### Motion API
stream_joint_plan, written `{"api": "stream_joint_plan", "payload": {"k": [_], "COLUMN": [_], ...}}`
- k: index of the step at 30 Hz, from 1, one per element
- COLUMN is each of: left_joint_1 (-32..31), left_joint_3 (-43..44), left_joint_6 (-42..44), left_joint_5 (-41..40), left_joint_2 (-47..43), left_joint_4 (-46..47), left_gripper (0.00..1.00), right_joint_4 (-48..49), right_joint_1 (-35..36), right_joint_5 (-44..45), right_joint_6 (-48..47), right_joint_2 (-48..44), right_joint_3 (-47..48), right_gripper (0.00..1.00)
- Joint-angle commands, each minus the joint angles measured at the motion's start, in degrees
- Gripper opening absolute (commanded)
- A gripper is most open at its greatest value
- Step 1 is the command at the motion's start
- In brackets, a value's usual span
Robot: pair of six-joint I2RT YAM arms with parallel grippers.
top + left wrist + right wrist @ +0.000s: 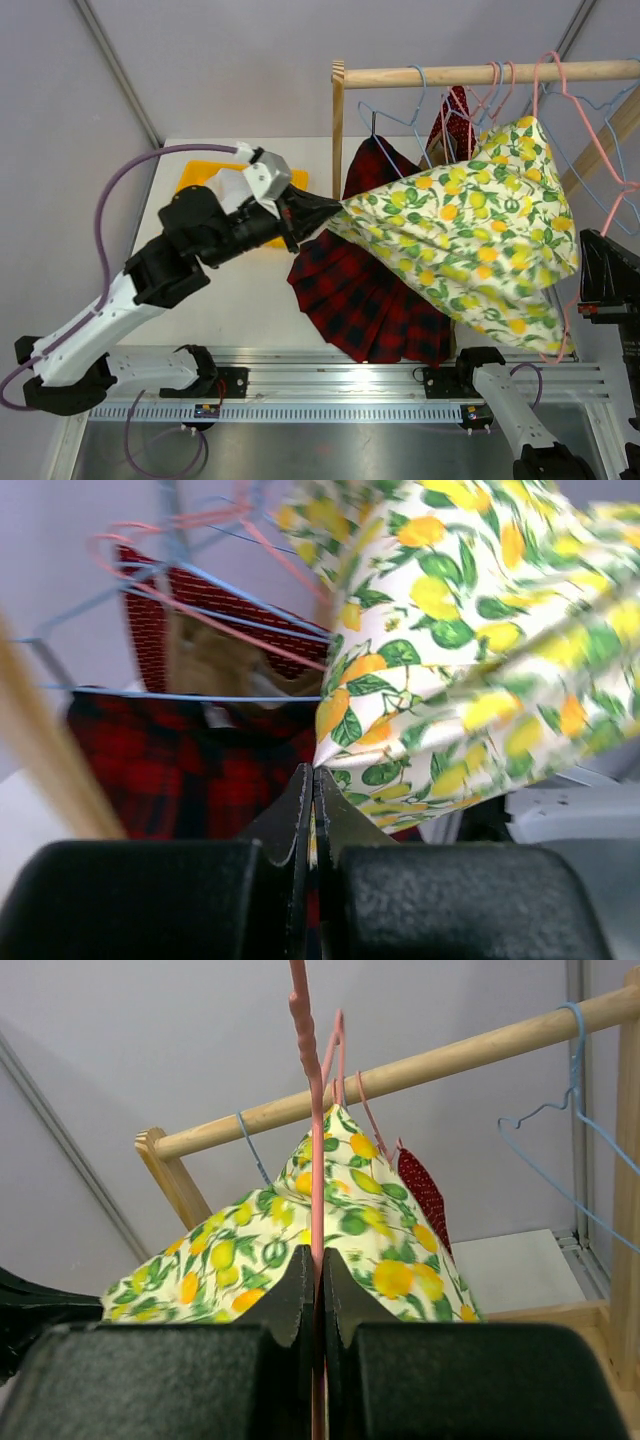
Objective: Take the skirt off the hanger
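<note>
**While the short pleated red-and-navy tartan skirt (370,290) hangs at the rail, both arms grip its neighbours**

The left end effector (335,207) has its two black fingers pressed together on a corner of the task's skirt, the white lemon-print cloth garment (470,230). That garment is drawn out leftward into a taut point at the fingertips. In the left wrist view the pinched corner sits right at the closed tips, with the fabric fanning up and to the right.

The tartan skirt hangs near the left end of the round wooden rod (480,73), just beside the upright wooden post (338,130). Its pleated hem spreads low over the white desk (250,290). The lemon-print garment overlaps the tartan skirt's right side and hides part of it. From the left wrist camera, the straight bar of the thin pale-blue wire hanger (180,695) runs along the top of the tartan skirt's waistband, so the skirt is on the hanger.

The right end effector (318,1255) is closed narrowly on a thin pink wire hanger (305,1110), whose wire rises straight up from between the fingers toward the rod. A red white-dotted garment (455,120) hangs behind the lemon-print garment, and more pale-blue and pink wire hangers dangle toward the rod's right end. A flat orange item (200,175) lies on the desk behind the left arm.
</note>
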Motion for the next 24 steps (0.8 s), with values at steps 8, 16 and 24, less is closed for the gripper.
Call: {"api": "stream_joint_plan", "payload": {"k": [8, 16, 24], "left_joint_1": [15.6, 30.5, 41.4], "left_joint_3": [11.7, 32.9, 47.2], "left_joint_6": [7.3, 6.5, 3.5], "left_joint_5": [-12.5, -10.3, -3.1], "left_joint_2": [0.8, 12.8, 26.7], "left_joint_4": [-12.0, -16.7, -17.4], "left_gripper": [0.00, 0.00, 0.00], "right_joint_4": [-1.1, -6.2, -8.6], "right_joint_1": [1.8, 1.8, 1.8], "right_joint_5": [16.9, 16.1, 14.1], "right_joint_6": [-4.3, -0.8, -0.1], "right_joint_2": [1.6, 0.9, 1.2], "right_joint_3": [5.4, 1.4, -1.9], "right_gripper": [0.00, 0.00, 0.00]}}
